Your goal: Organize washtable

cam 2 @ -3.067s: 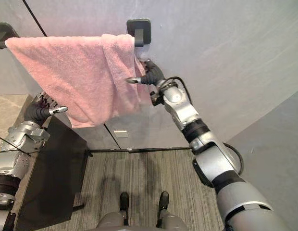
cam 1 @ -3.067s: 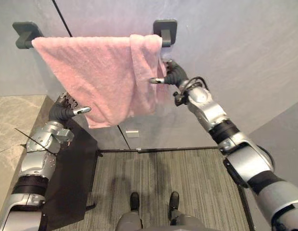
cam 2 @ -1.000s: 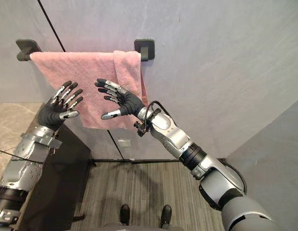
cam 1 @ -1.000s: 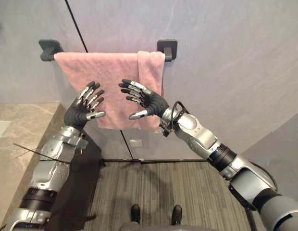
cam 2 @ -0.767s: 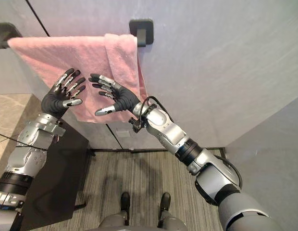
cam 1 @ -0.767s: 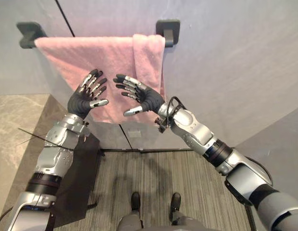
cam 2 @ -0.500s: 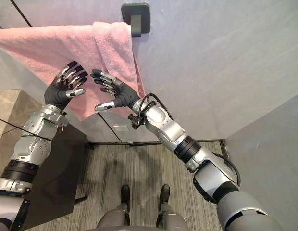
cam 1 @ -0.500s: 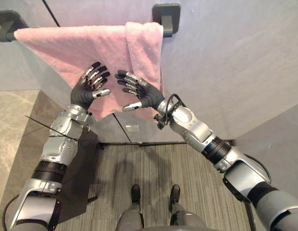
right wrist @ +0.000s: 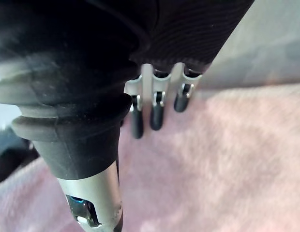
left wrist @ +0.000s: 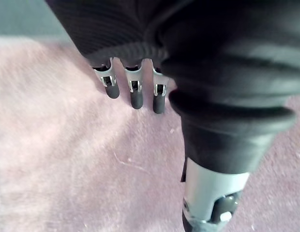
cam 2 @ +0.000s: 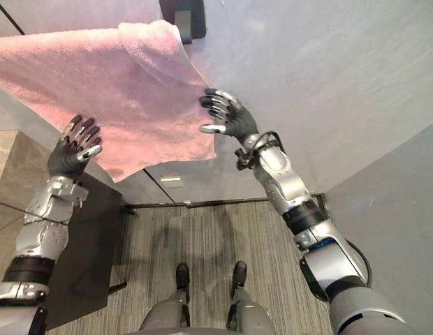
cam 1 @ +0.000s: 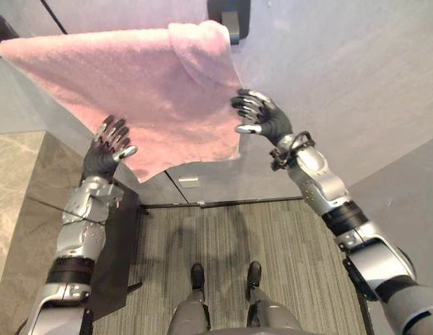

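A pink towel (cam 1: 147,91) hangs over a rail between two dark wall brackets (cam 1: 229,17), with a folded strip at its right end. My left hand (cam 1: 106,152) is open, its fingers spread flat against the towel's lower left edge. My right hand (cam 1: 264,120) is open at the towel's right edge, thumb out, fingers lying against the cloth. In the left wrist view straight fingers (left wrist: 135,99) rest over the towel (left wrist: 53,145). The right wrist view shows the same, fingers (right wrist: 157,116) over pink cloth (right wrist: 227,159).
The rail is fixed to a grey wall (cam 1: 342,84). A marble counter (cam 1: 14,195) lies at the left, with a dark panel (cam 1: 115,244) on its side. Striped carpet (cam 1: 272,244) covers the floor below. A small metal plate (cam 1: 190,182) sits low on the wall.
Both hands have moved apart from the towel's middle: the left down to its lower left edge, the right out to its right edge. The camera has shifted too.
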Available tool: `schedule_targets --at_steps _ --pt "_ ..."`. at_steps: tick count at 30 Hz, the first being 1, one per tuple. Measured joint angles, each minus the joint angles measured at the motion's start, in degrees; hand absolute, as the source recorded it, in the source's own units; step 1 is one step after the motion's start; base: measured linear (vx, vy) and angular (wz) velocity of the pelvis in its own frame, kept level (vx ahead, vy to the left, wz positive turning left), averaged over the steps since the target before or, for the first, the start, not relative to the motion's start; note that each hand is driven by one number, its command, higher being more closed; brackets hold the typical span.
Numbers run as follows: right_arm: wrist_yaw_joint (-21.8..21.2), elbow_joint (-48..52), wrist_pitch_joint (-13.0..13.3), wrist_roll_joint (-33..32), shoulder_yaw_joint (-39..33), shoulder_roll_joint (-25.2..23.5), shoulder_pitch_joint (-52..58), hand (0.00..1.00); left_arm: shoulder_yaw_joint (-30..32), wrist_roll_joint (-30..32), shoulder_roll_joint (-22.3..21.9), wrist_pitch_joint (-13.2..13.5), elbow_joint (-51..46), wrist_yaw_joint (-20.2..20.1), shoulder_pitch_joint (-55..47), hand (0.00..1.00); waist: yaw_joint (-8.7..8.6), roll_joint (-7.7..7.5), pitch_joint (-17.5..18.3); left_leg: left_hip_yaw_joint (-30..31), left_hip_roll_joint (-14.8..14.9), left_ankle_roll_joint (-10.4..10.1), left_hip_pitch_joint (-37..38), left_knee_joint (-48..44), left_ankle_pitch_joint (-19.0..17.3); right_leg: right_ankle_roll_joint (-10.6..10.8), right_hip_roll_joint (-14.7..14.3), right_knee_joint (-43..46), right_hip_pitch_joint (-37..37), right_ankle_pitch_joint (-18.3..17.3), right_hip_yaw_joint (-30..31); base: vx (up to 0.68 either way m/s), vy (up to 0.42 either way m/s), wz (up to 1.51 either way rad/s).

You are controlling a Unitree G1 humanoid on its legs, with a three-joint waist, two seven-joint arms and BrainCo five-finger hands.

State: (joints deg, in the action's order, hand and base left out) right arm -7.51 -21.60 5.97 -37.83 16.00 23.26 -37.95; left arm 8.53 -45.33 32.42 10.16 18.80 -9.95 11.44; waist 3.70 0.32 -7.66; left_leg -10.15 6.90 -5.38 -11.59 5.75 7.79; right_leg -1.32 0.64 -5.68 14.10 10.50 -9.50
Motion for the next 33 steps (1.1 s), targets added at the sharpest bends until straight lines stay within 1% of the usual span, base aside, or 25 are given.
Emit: schedule_targets --at_steps 4,6,7,10,12,14,16,17,18,19,20,21,22,24,25,26,29,31,33 --pt "0.7 1.2 0.1 -1.1 -7.0 0.5 8.5 0.0 5.3 0.0 -2.1 -0.3 2.0 0.0 -4.5 0.0 0.12 0.0 0.0 0.2 0.1 0.0 0.8 0.0 0.0 0.1 0.0 -0.2 -0.9 -0.1 0.0 -0.01 0.045 0.03" --pt "1.1 2.1 0.1 -1.2 -8.1 0.5 10.4 0.0 6.2 0.0 -2.6 -0.3 2.4 0.1 -5.0 0.0 0.12 0.0 0.0 0.3 0.1 0.1 0.8 0.0 -0.1 0.2 0.1 -0.2 -0.9 -0.2 0.0 -0.03 0.045 0.02" --pt "1.1 3.2 0.1 -1.1 -10.0 0.3 14.2 0.0 7.5 0.0 -3.4 -0.3 3.2 0.1 -6.7 0.0 0.04 0.01 0.0 0.3 0.1 0.2 0.8 0.0 -0.1 0.7 0.2 -0.2 -0.9 -0.6 0.0 -0.03 0.04 0.0" --pt "1.4 4.0 0.1 -1.0 -14.2 0.2 20.3 0.0 9.3 1.4 -5.3 -0.4 3.9 0.2 -9.0 0.0 0.01 0.05 0.0 0.3 0.0 0.2 0.9 0.0 -0.2 0.8 0.4 -0.2 -1.0 -0.6 0.0 -0.03 0.045 0.01" --pt "1.7 4.5 0.0 -1.0 -18.3 -0.6 24.4 0.0 10.8 2.0 -7.1 -0.4 4.3 0.2 -11.2 0.0 -0.31 0.07 0.1 0.2 -0.1 0.2 1.3 0.0 -0.3 0.9 0.5 -0.2 -1.4 -0.7 0.0 -0.01 0.049 0.0" --pt "2.9 4.5 0.0 0.0 -23.2 -3.1 28.2 0.0 12.6 2.8 -10.3 -0.4 4.6 0.3 -14.0 0.0 -1.53 0.31 0.2 0.3 -0.5 0.2 2.2 0.0 -0.6 1.0 0.5 -0.2 -2.4 -1.1 -0.3 0.0 0.054 0.03" --pt "3.9 4.5 0.0 0.3 -25.7 -4.3 30.2 0.0 12.5 3.4 -12.0 -0.9 5.6 0.4 -14.6 0.0 -1.73 0.54 0.4 0.3 -0.6 0.3 2.6 0.0 -0.7 1.1 0.6 -0.2 -2.8 -1.3 -0.4 0.01 0.046 0.02" --pt "4.8 4.5 0.0 0.5 -27.4 -5.4 31.4 0.0 12.4 4.7 -13.0 -1.1 6.1 0.5 -14.8 0.0 -2.27 0.64 0.4 0.3 -0.7 0.4 2.7 0.0 -0.7 1.1 0.7 -0.2 -2.8 -1.3 -0.4 0.0 0.044 0.02" --pt "5.5 4.5 0.0 1.4 -28.9 -6.6 32.2 0.0 12.4 5.7 -13.9 -1.2 6.5 1.1 -15.0 0.0 -2.88 0.74 0.5 0.3 -0.7 0.4 2.7 0.0 -0.7 1.1 0.7 -0.2 -2.9 -1.3 -0.4 0.0 0.044 0.0" --pt "6.3 4.5 0.0 2.7 -29.9 -7.5 32.6 0.0 12.3 6.1 -14.5 -1.3 6.7 1.4 -15.0 0.0 -2.91 0.78 0.5 0.3 -0.8 0.4 2.8 -0.1 -0.8 1.1 0.8 -0.2 -3.0 -1.3 -0.4 0.01 0.044 -0.02" --pt "7.6 4.0 0.1 4.9 -32.5 -9.3 33.6 0.0 12.1 6.8 -15.9 -1.5 6.8 1.6 -15.0 0.0 -3.08 0.91 0.6 0.1 -0.8 0.6 3.2 -0.2 -0.9 1.1 0.8 -0.2 -3.2 -1.3 -0.2 0.02 0.045 -0.06" --pt "8.9 2.2 0.3 6.8 -35.2 -10.7 34.1 0.0 11.4 7.5 -17.5 -1.6 7.4 1.6 -15.0 0.0 -3.25 1.18 0.8 -0.1 -0.9 0.8 3.7 -0.2 -1.0 1.3 0.9 -0.2 -3.6 -1.4 -0.1 0.03 0.047 -0.04" --pt "9.6 1.1 0.4 7.4 -36.5 -11.2 34.3 0.0 10.7 7.7 -18.2 -1.6 8.1 1.7 -15.0 0.0 -3.31 1.43 0.9 -0.1 -1.0 0.8 3.9 -0.2 -1.1 1.4 1.0 -0.2 -3.9 -1.5 -0.1 0.03 0.051 -0.02" --pt "12.8 -3.9 0.8 9.4 -39.5 -12.5 35.5 0.0 7.3 7.8 -20.3 -2.1 11.1 2.0 -15.2 0.0 -4.29 2.44 1.9 -0.2 -1.4 1.0 4.5 0.0 -1.5 1.8 1.4 -0.2 -4.4 -1.8 0.0 0.04 0.058 0.01" --pt "13.5 -5.9 1.2 9.5 -40.4 -13.3 36.0 0.0 6.3 7.8 -21.3 -2.2 12.9 2.2 -15.2 0.0 -4.67 2.76 2.1 -0.2 -1.5 1.1 4.6 0.0 -1.6 1.9 1.5 -0.2 -4.6 -1.9 0.0 0.04 0.054 0.0" --pt "14.0 -7.1 1.5 9.7 -40.9 -13.8 36.3 0.0 5.6 7.8 -21.7 -2.2 13.9 2.5 -15.2 0.0 -4.76 2.87 2.2 -0.3 -1.6 1.2 4.8 0.0 -1.7 1.9 1.6 -0.2 -4.7 -1.9 0.1 0.04 0.052 -0.06" --pt "15.7 -13.8 2.3 11.0 -42.8 -17.2 40.1 0.0 2.8 7.9 -25.4 -2.4 20.5 2.8 -15.2 0.0 -5.21 2.96 2.3 -0.9 -1.6 1.1 6.7 0.0 -2.5 2.5 1.6 -0.2 -6.4 -2.5 0.4 0.05 0.031 -0.07" --pt "16.3 -18.6 2.4 12.1 -43.3 -19.4 43.2 0.0 2.9 9.0 -28.6 -2.6 26.3 3.3 -15.6 0.0 -5.88 2.83 2.4 -1.2 -1.5 1.0 8.2 0.1 -3.1 2.5 1.6 -0.2 -7.8 -3.0 0.5 0.08 0.026 -0.06" --pt "16.2 -25.3 2.4 14.2 -44.9 -21.4 45.9 0.0 3.8 10.8 -31.3 -3.1 33.4 4.4 -15.8 0.0 -5.99 2.58 2.9 -1.9 -1.1 0.9 9.3 0.1 -3.9 2.7 1.5 -0.2 -8.6 -3.4 1.0 0.07 0.011 -0.13"
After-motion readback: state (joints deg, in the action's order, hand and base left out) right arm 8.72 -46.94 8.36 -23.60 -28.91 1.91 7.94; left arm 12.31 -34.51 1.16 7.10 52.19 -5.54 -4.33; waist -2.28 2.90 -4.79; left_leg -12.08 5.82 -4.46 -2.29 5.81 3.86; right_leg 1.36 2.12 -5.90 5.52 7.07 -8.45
